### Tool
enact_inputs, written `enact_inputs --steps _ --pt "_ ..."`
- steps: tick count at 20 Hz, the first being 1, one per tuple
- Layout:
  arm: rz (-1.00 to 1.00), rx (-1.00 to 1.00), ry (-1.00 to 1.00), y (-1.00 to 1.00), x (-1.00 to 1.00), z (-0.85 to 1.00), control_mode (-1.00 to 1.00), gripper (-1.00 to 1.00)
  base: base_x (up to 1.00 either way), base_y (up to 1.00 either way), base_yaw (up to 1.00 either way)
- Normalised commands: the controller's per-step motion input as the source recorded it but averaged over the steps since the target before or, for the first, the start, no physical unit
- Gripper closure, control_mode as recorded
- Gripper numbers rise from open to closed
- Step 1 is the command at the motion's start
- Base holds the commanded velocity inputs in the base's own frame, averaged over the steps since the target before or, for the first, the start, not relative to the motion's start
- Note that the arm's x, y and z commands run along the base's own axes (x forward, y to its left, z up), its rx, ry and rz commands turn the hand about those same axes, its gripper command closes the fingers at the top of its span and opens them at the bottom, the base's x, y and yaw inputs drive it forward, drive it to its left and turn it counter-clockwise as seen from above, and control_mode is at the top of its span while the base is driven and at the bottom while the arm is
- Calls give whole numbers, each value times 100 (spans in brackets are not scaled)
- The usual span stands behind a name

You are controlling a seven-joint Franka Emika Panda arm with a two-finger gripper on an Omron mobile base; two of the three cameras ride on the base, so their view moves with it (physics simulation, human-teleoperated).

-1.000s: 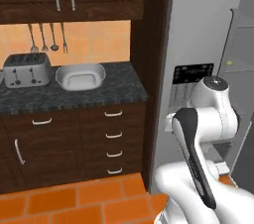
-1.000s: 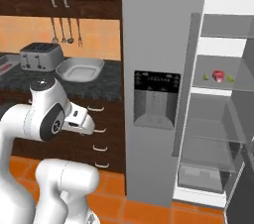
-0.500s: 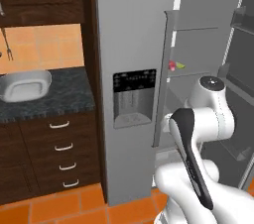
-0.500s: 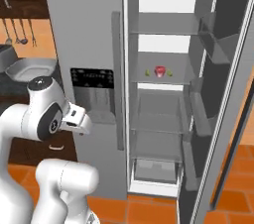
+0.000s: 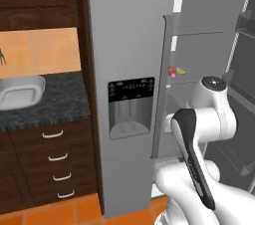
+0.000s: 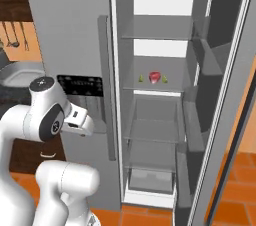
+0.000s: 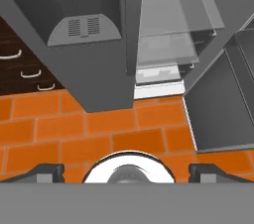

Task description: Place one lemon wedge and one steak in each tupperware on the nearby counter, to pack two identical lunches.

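Facing an open fridge (image 6: 165, 30), the arm (image 5: 206, 119) stood folded close in front of it, hand tucked low and pointing at the orange tile floor (image 7: 99, 129). Gripper (image 7: 127, 171) fingers sat wide apart at the bottom of the hand view, nothing between them. On a middle fridge shelf (image 6: 160, 86) lay a red steak (image 6: 155, 77), with a small yellow-green lemon wedge (image 6: 141, 78) just beside it on one side and another wedge (image 6: 164, 79) on the other; from the left base camera the same cluster showed as a red spot (image 5: 172, 71) and a green sliver (image 5: 181, 70) past the door edge. Whether more than one steak lay there could not be told. Left of the fridge, the pale tub (image 5: 19, 91) rested on the dark marbled counter (image 5: 60, 99), above wood drawers (image 5: 55, 164) with curved silver handles. A dispenser panel (image 5: 131, 107) sat on the shut fridge door.
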Motion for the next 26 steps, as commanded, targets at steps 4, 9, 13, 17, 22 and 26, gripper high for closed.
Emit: enact_inputs --steps 4,9,13,17,22,26 --pt "0 0 0 0 0 0 100 -100 7 -46 16" --pt "0 0 0 0 0 0 100 -100 5 -69 3" --pt "0 0 0 0 0 0 100 -100 22 -43 -7" --pt "0 0 0 0 0 0 100 -100 41 -3 -12" --pt "0 0 0 0 0 0 100 -100 41 -2 -14" --pt "0 0 0 0 0 0 100 -100 36 -31 -11"
